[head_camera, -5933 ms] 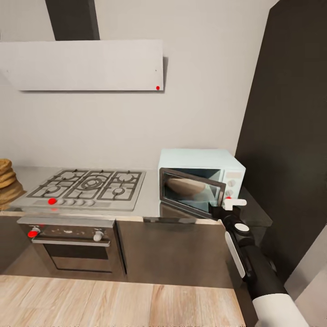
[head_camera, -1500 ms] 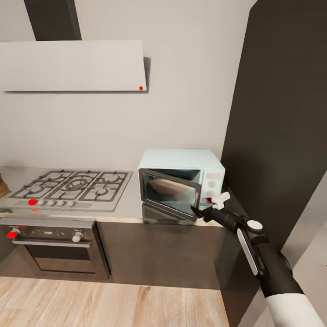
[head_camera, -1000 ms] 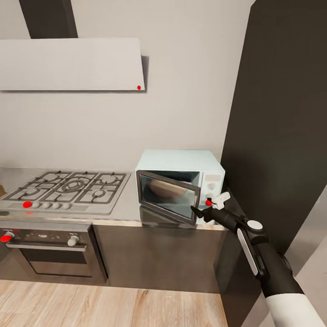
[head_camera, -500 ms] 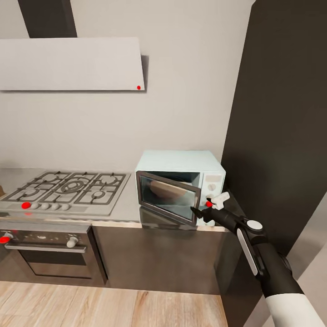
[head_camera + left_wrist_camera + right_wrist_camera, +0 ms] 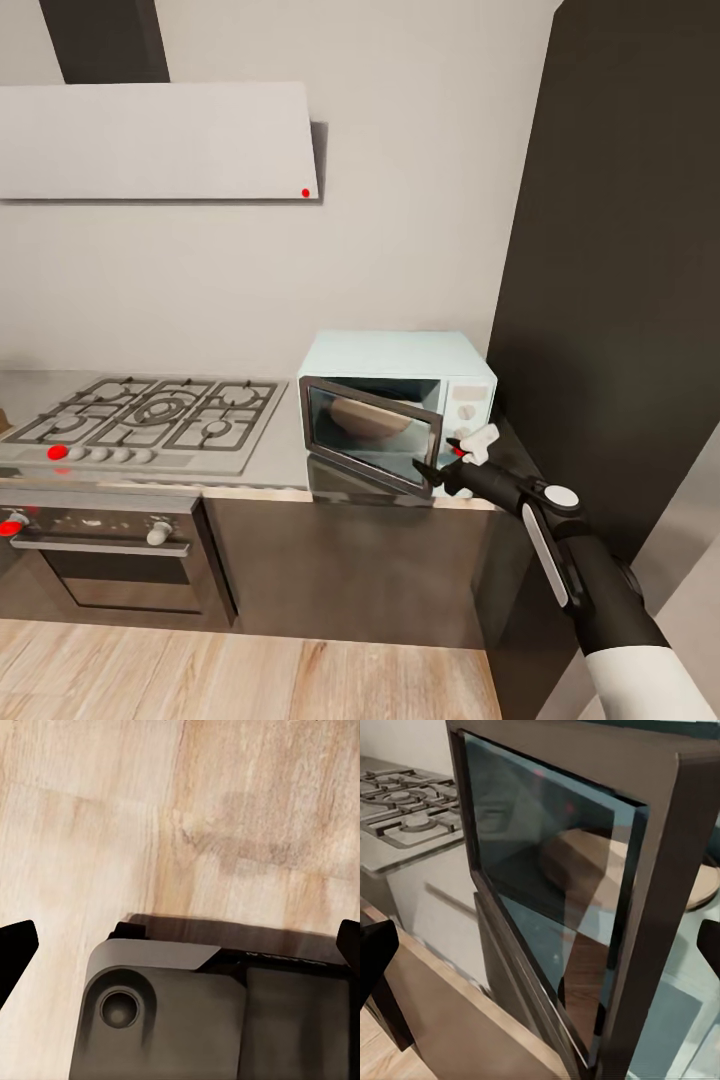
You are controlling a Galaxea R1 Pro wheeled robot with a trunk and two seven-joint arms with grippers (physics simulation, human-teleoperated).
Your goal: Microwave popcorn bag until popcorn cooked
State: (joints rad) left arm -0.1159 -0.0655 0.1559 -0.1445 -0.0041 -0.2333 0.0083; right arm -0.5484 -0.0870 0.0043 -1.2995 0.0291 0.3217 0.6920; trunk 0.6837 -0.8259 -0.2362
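Right hand [image 5: 436, 470], fingers spread and empty, at microwave [image 5: 400, 395] door edge; no readable writing.

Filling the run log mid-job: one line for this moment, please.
pale mint-blue microwave on glossy grey countertop | dark glass door ajar | right gripper at door's free edge, jaws open | steel hob beside

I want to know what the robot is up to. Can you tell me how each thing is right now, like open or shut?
Pale mint-blue boxy microwave: its dark glass door is ajar, swung partly out.
Right black claw: at the door's free edge, fingers spread.
Left claw: fingers wide apart over the pale wood plank floor.
Steel oven: door shut.
Steel gas hob: no pots on it.
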